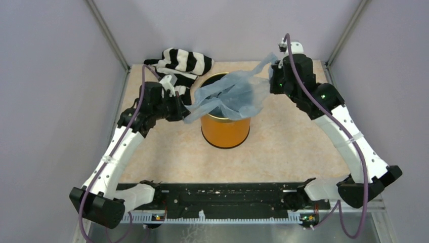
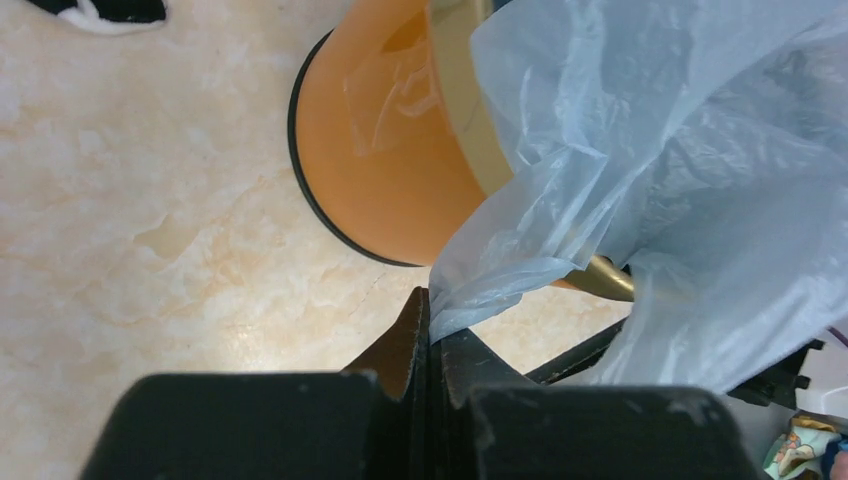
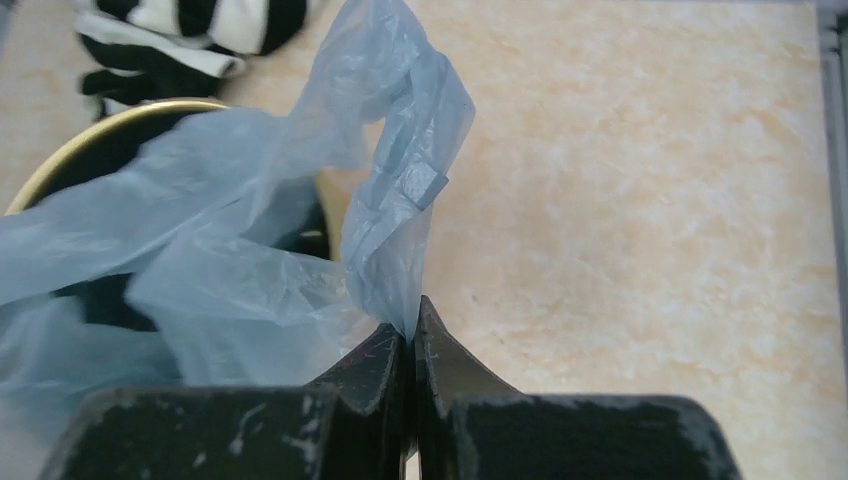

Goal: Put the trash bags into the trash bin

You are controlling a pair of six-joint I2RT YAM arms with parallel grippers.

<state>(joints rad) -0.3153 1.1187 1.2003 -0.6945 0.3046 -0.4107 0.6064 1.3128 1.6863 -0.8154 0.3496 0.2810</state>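
The thin, translucent light-blue plastic bag (image 1: 233, 95) drapes across the mouth of the orange cylindrical trash bin (image 1: 225, 130), sagging partly inside. The left fingers (image 2: 420, 330) are clamped on one edge of the film, and the right fingers (image 3: 405, 345) on a folded strip opposite. The bag looks featherlight, limp and slippery, so bunched edges or loops seem the surest places to pinch it.

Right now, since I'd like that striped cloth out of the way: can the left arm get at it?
Probably not yet. The striped cloth lies close behind the left gripper, nothing between, but its jaws are shut on the trash bag draped over the bin.
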